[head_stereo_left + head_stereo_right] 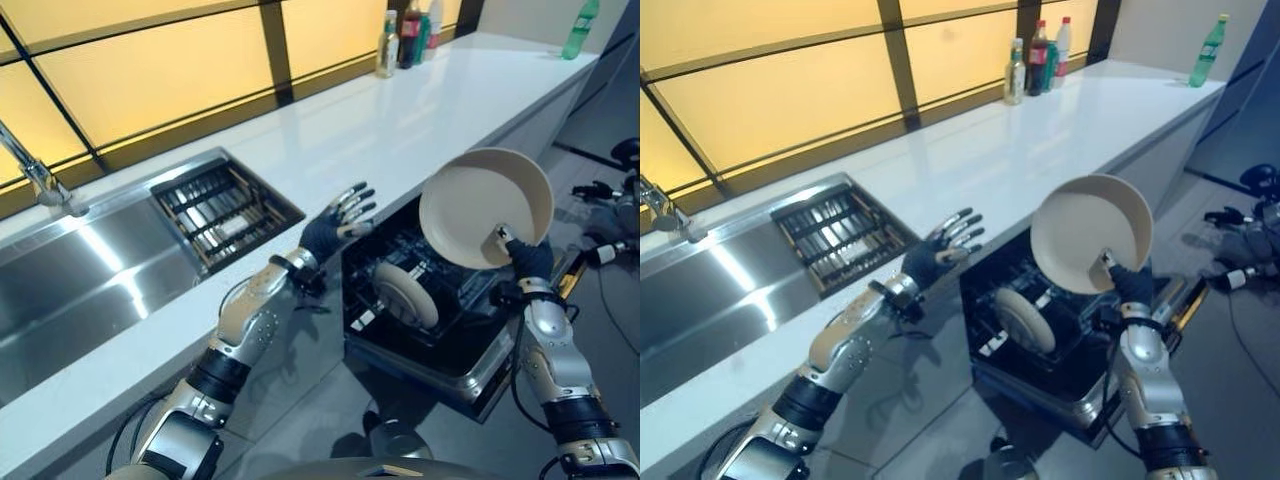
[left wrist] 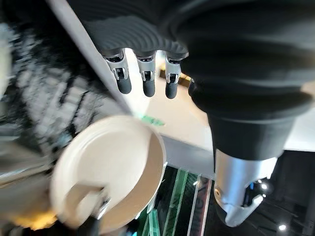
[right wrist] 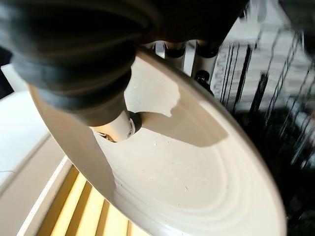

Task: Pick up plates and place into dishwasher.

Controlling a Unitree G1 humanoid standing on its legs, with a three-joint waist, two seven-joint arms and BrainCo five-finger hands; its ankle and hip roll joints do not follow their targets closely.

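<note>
My right hand [image 1: 524, 257] pinches the lower rim of a cream plate [image 1: 485, 206], thumb on its inner face, and holds it tilted above the open dishwasher [image 1: 440, 345]. The same plate [image 3: 187, 167] shows with the thumb pressed on it in the right wrist view. A second cream plate [image 1: 405, 294] stands on edge in the dark rack inside the dishwasher. My left hand [image 1: 335, 228] hovers over the counter's front edge, to the left of the dishwasher, fingers straight and spread, holding nothing. The held plate [image 2: 110, 172] appears past the left hand's fingers [image 2: 146, 82].
The white counter [image 1: 400, 120] runs back to several bottles [image 1: 405, 38] by the window and a green bottle [image 1: 580, 28] at the far end. A steel sink [image 1: 90, 270] with a slatted rack [image 1: 222, 210] and a tap [image 1: 40, 175] lies to the left.
</note>
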